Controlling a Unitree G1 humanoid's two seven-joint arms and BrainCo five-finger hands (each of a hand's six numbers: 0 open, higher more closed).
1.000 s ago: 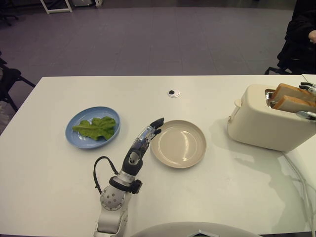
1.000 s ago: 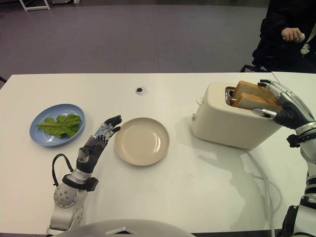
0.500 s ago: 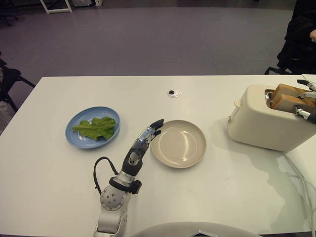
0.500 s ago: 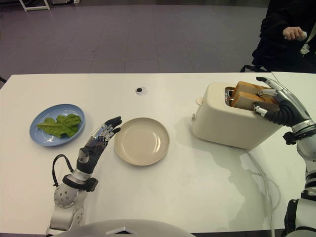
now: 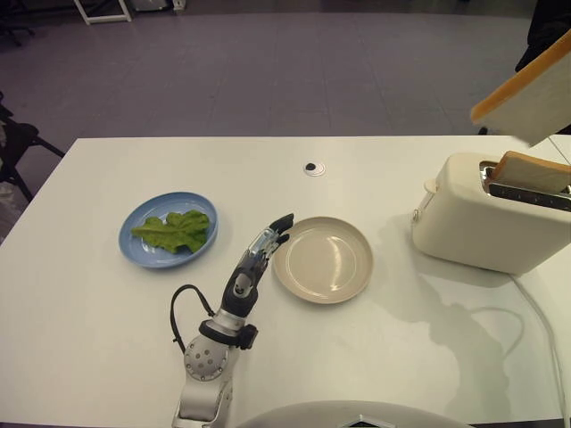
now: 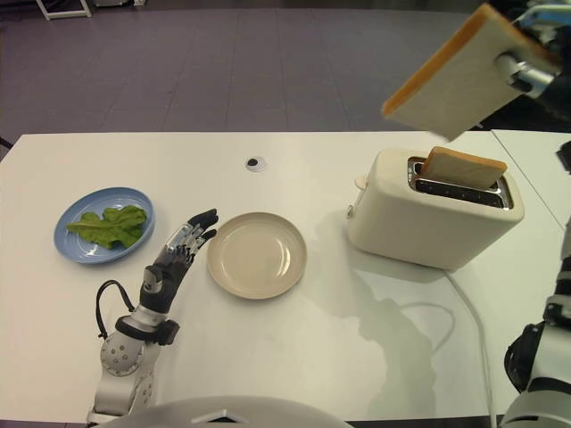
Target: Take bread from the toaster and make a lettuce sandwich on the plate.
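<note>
My right hand (image 6: 533,46) is shut on a slice of bread (image 6: 459,76), held tilted high above the cream toaster (image 6: 428,209) at the table's right. A second bread slice (image 6: 462,164) stands upright in the toaster's slot. The beige plate (image 6: 257,255) lies bare at the table's middle. A green lettuce leaf (image 6: 107,225) rests in the blue plate (image 6: 77,247) at the left. My left hand (image 6: 177,259) hovers above the table just left of the beige plate, fingers stretched out, holding nothing.
A small black-and-white round fitting (image 6: 255,163) sits in the table behind the beige plate. The toaster's cable (image 6: 477,334) runs along the table's right side toward the front edge. A seam (image 6: 516,169) splits off a second table at the far right.
My right hand has closed on the front slice and lifted it up out of the toaster. The left hand has stayed where it was.
</note>
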